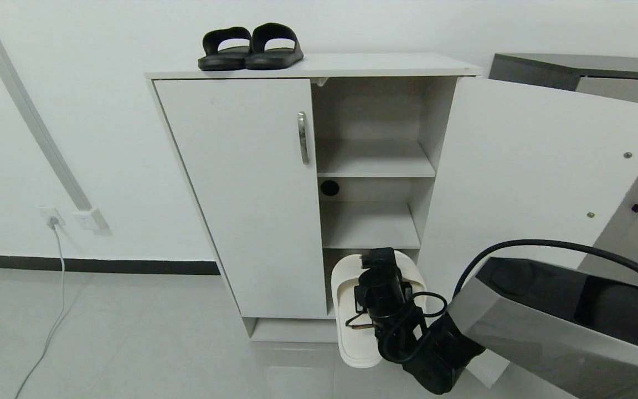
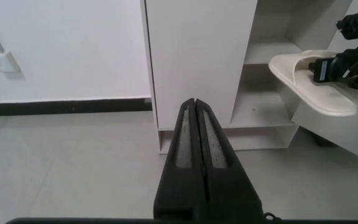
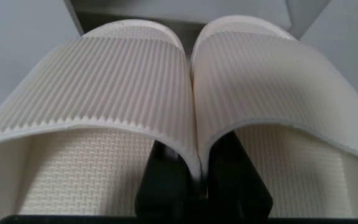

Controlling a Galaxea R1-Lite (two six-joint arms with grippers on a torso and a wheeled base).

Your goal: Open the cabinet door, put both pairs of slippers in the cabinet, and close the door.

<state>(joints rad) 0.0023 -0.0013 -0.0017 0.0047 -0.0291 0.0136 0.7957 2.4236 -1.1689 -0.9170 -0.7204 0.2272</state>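
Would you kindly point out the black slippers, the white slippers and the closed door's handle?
black slippers (image 1: 274, 58), head view, side of one sole.
white slippers (image 3: 123, 81), right wrist view, ribbed strap of one.
door handle (image 1: 303, 138), head view, middle of the metal bar.

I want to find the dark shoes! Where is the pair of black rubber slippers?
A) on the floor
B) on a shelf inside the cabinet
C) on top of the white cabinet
C: the black rubber slippers sit side by side on the flat top of the white wooden cabinet, above its closed left door.
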